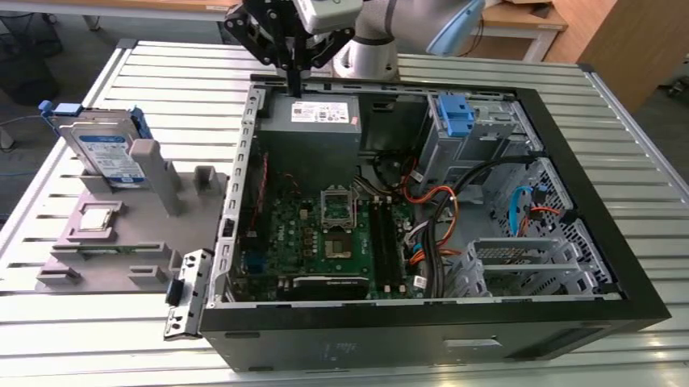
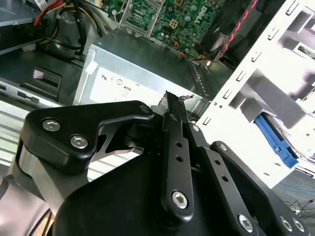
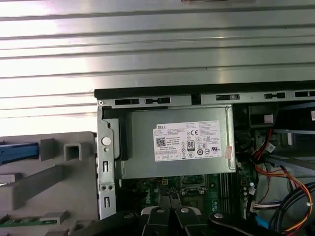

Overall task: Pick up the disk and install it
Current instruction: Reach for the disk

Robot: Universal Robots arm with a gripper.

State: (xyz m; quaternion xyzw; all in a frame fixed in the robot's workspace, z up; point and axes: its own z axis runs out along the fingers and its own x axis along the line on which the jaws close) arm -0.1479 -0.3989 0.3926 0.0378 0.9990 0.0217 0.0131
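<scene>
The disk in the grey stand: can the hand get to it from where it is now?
Probably yes. The disk stands upright in the grey stand, outside the computer case, with its top uncovered. The hand hangs over the case's rear edge, and nothing stands between them.

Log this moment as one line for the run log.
gripper shut, empty, over power supply | disk standing in grey fixture, exterior view's left | install not started
</scene>
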